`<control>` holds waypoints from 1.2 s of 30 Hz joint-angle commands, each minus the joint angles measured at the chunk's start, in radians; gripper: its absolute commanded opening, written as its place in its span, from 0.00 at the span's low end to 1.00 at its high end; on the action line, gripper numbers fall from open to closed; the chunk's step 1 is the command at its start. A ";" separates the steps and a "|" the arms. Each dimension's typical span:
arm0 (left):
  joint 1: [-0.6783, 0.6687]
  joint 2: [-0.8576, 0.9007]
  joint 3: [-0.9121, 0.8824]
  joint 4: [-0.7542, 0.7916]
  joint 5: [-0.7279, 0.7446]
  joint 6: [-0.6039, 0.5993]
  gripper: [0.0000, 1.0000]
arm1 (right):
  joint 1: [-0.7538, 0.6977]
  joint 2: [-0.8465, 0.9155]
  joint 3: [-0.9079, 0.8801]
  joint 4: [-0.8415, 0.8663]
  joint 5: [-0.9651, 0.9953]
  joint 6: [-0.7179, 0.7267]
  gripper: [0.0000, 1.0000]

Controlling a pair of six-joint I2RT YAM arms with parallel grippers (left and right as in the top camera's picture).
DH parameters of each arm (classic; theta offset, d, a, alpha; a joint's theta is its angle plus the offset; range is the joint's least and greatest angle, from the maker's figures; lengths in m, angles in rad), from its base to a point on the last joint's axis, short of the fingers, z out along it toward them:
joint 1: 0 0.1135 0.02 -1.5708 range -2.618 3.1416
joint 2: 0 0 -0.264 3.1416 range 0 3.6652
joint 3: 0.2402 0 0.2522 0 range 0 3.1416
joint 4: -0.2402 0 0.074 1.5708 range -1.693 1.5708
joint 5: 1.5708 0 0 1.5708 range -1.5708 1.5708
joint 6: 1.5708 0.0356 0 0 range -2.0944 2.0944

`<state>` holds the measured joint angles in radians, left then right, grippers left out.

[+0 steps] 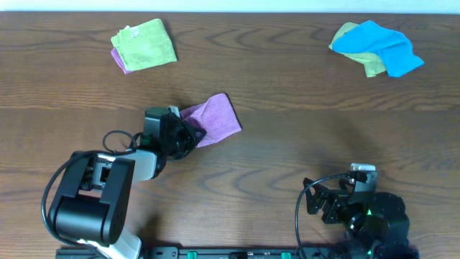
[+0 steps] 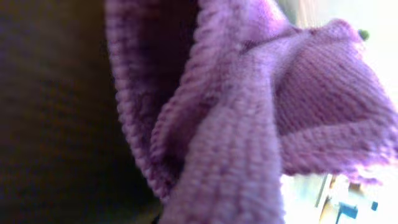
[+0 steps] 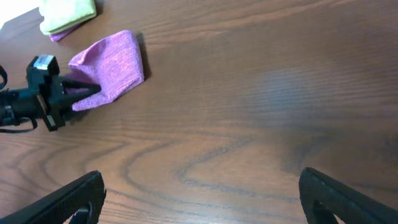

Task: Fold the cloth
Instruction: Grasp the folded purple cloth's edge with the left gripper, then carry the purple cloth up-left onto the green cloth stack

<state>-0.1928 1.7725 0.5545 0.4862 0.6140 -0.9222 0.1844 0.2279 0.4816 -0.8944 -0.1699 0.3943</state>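
No legible text, labels or numbers in any view.
The white patch [image 1: 361,167] on the right arm [image 1: 374,212], near right, is too small to read. The pale block [image 3: 42,64] on the left gripper [image 3: 86,91] shows no lettering. The cloth [image 2: 249,124] fills the left wrist view, blurred, with no print to make out.
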 commanded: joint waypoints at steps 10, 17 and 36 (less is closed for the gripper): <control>0.030 -0.005 0.376 -0.099 0.128 -0.103 0.05 | -0.007 -0.005 -0.002 -0.001 0.009 0.013 0.99; 0.103 0.008 0.769 -0.544 0.033 0.002 0.06 | -0.007 -0.005 -0.002 -0.001 0.009 0.013 0.99; 0.294 0.409 1.306 -0.646 0.094 0.040 0.05 | -0.007 -0.005 -0.002 0.000 0.009 0.013 0.99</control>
<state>0.0628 2.1574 1.8095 -0.1619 0.6777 -0.9077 0.1844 0.2276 0.4812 -0.8948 -0.1642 0.3946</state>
